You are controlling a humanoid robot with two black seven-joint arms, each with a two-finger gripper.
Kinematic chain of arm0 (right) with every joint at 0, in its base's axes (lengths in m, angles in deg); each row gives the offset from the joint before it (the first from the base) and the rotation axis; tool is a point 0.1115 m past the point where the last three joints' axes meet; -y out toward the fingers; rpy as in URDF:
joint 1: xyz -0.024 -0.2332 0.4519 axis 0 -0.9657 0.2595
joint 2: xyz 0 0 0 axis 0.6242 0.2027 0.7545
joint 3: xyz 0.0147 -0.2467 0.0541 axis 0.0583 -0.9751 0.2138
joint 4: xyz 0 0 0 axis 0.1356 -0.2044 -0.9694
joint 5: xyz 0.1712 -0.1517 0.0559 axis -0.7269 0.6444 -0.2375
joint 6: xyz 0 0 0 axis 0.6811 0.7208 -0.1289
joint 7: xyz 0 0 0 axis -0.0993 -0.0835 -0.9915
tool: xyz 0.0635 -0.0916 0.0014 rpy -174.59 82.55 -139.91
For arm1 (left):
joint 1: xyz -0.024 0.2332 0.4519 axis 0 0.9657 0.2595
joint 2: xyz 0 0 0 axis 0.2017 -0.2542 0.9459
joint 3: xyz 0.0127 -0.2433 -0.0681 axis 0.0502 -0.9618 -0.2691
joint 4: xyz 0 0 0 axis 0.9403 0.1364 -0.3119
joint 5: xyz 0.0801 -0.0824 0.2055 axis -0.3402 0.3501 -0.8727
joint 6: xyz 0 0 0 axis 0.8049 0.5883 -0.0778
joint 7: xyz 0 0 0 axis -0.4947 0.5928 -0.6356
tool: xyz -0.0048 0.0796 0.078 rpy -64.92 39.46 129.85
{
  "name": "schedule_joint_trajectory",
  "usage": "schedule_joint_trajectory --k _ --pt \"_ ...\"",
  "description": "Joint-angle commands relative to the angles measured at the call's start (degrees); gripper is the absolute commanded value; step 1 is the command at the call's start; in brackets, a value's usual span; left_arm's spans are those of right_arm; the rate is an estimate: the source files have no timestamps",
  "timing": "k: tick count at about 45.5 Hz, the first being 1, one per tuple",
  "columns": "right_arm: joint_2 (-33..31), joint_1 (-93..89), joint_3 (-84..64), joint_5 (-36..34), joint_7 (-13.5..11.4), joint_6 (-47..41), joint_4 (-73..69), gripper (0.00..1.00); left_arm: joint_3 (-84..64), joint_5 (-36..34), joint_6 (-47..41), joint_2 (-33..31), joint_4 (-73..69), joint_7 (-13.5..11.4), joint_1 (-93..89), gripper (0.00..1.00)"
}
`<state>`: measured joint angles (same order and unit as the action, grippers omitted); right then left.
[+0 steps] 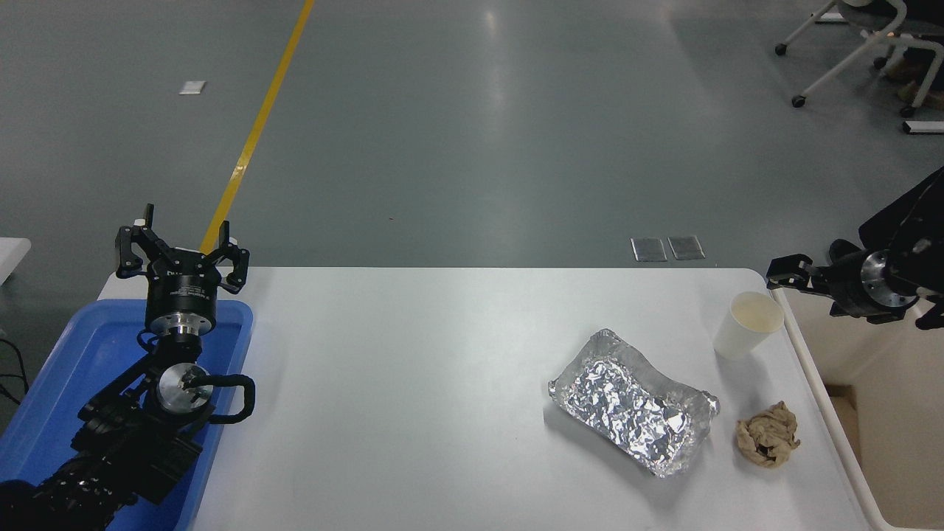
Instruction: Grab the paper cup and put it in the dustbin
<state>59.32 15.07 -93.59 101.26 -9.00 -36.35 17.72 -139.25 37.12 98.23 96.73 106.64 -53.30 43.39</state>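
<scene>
The light is bright and even, and it comes from above. The grey floor shines in soft pale streaks near the top middle of the frame. The white table is well lit and looks a little washed out. The foil tray sparkles with tiny white glints. Shadows are soft and faint; a thin grey one lies under the tray's lower edge. Most things look sharp. At the right edge, the right hand is a bit smeared and dark, so its details are hard to see.
</scene>
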Motion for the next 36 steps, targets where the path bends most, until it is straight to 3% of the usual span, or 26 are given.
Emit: schedule_joint_trajectory --k 1,12,20,23,25,27,29,32,36 --pt "4.2 -6.3 0.8 -0.1 0.0 0.8 7.4 1.00 0.0 0.0 0.1 0.0 0.0 0.0 0.0 0.99" --pt "6.9 -9.0 0.8 0.0 -0.1 4.7 8.0 1.00 0.0 0.0 0.0 0.0 0.0 0.0 0.0 0.99" --pt "10.6 -11.7 0.7 0.0 -0.2 7.6 12.7 0.93 0.0 0.0 0.0 0.0 0.0 0.0 0.0 0.99" --pt "11.2 -12.0 0.7 0.0 -0.3 7.6 13.4 0.86 0.0 0.0 0.0 0.0 0.0 0.0 0.0 0.99" --pt "11.3 -12.0 0.6 0.0 -0.3 7.6 13.4 0.77 0.0 0.0 0.0 0.0 0.0 0.0 0.0 0.99" --pt "11.3 -12.0 0.4 0.0 -0.3 7.6 13.4 0.63 0.0 0.0 0.0 0.0 0.0 0.0 0.0 0.99" --pt "11.3 -12.0 0.2 0.0 -0.2 7.6 13.4 0.41 0.0 0.0 0.0 0.0 0.0 0.0 0.0 0.99" --pt "11.3 -12.0 0.0 0.0 -0.2 7.0 13.4 0.00 0.0 0.0 0.0 0.0 0.0 0.0 0.0 0.99" --pt "11.1 -12.0 -0.1 0.0 -0.3 6.5 13.4 0.00 0.0 0.0 0.0 0.0 0.0 0.0 0.0 0.99"
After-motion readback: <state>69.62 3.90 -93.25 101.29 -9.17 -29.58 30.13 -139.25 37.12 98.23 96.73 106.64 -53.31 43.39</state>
